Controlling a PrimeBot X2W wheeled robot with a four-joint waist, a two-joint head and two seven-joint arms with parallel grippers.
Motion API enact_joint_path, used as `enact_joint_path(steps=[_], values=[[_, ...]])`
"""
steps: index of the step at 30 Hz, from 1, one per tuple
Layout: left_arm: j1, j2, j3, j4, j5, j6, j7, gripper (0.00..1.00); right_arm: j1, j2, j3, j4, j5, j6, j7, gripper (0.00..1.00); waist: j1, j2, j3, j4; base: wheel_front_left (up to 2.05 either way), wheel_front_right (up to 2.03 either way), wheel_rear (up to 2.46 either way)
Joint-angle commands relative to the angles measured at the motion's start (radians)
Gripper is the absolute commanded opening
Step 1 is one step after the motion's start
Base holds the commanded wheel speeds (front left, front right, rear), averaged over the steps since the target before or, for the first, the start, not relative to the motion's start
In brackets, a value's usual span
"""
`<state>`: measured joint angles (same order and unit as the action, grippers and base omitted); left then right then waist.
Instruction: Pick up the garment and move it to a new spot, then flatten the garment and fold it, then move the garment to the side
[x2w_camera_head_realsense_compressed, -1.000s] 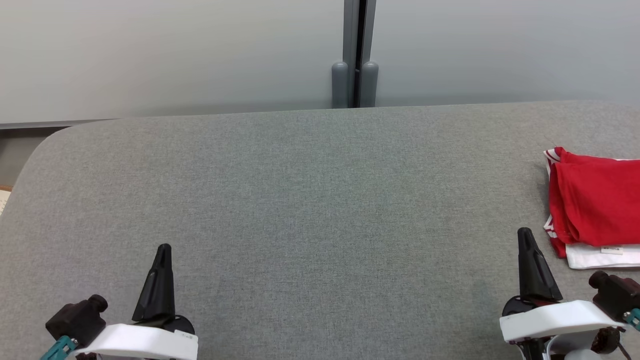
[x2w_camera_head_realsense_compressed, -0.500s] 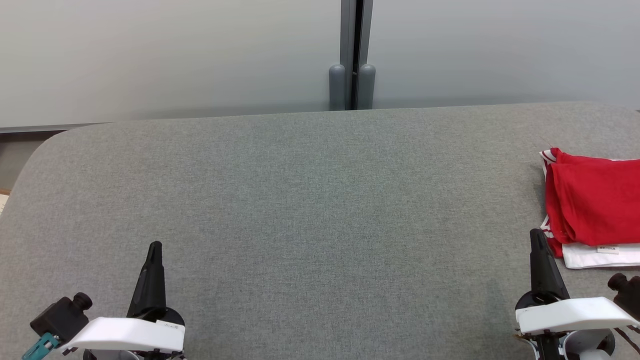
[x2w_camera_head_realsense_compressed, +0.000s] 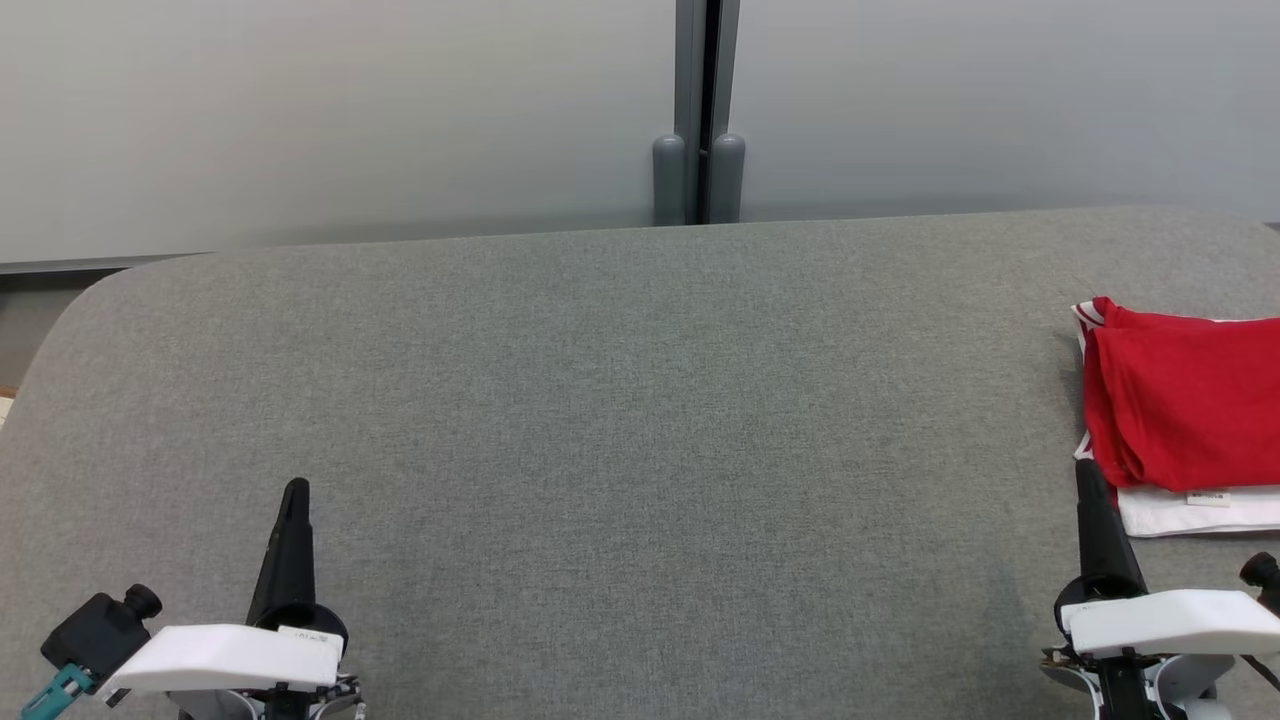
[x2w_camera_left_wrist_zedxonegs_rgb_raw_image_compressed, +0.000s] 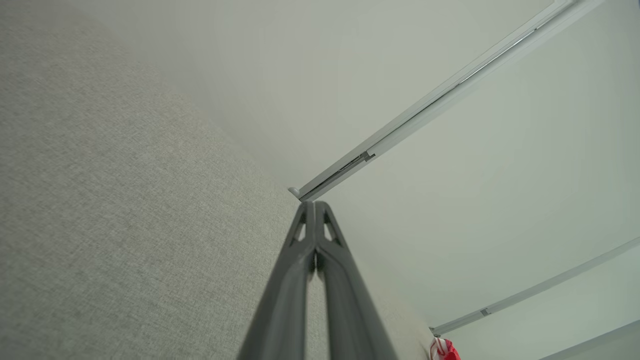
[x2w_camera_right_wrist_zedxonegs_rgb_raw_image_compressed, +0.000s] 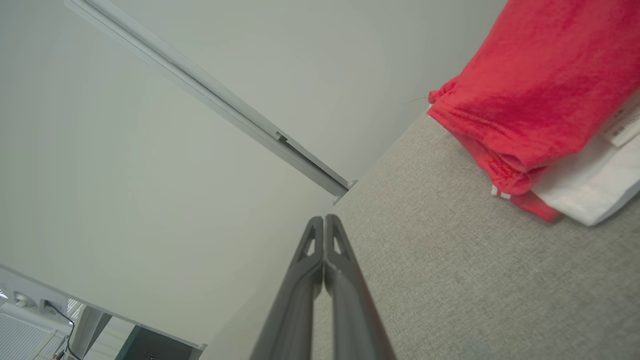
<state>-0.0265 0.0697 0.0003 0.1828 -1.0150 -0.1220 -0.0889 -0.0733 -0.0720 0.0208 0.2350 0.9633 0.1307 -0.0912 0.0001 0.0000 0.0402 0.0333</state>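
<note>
The garment (x2w_camera_head_realsense_compressed: 1185, 405) is a folded red and white piece lying at the right edge of the grey table (x2w_camera_head_realsense_compressed: 620, 400). Its red layer rests on a white layer with a small label. In the right wrist view the garment (x2w_camera_right_wrist_zedxonegs_rgb_raw_image_compressed: 545, 95) lies up and to the right of my fingers. My right gripper (x2w_camera_head_realsense_compressed: 1088, 478) is shut and empty, its tip just left of the garment's near corner. My left gripper (x2w_camera_head_realsense_compressed: 296, 490) is shut and empty at the lower left, far from the garment. In the left wrist view a bit of the garment (x2w_camera_left_wrist_zedxonegs_rgb_raw_image_compressed: 445, 350) peeks in at the bottom.
A pale wall with a grey vertical post (x2w_camera_head_realsense_compressed: 700, 110) stands behind the table's far edge. The table's rounded left corner (x2w_camera_head_realsense_compressed: 90, 300) drops off toward the floor. The wide grey surface between my two grippers is bare fabric.
Both grippers have moved slightly apart, the left drifting left and the right drifting right. The head view has tilted a little, shifting the whole scene.
</note>
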Motion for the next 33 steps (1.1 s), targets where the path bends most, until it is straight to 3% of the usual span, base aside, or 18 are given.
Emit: enact_joint_path(steps=[1,33], values=[[-0.025,0.007,0.007,-0.005,-0.033,-0.005,0.006,0.00,-0.024,-0.009,-0.005,-0.010,0.035,0.000,0.008,0.00,0.0000,0.0000,-0.001,-0.001,0.00,0.00,0.00],[-0.056,0.009,0.044,0.029,-0.342,-0.009,0.092,0.00,-0.031,-0.009,-0.053,-0.002,0.368,0.000,0.094,0.00,0.0000,0.0000,-0.017,-0.015,0.00,0.00,0.00]])
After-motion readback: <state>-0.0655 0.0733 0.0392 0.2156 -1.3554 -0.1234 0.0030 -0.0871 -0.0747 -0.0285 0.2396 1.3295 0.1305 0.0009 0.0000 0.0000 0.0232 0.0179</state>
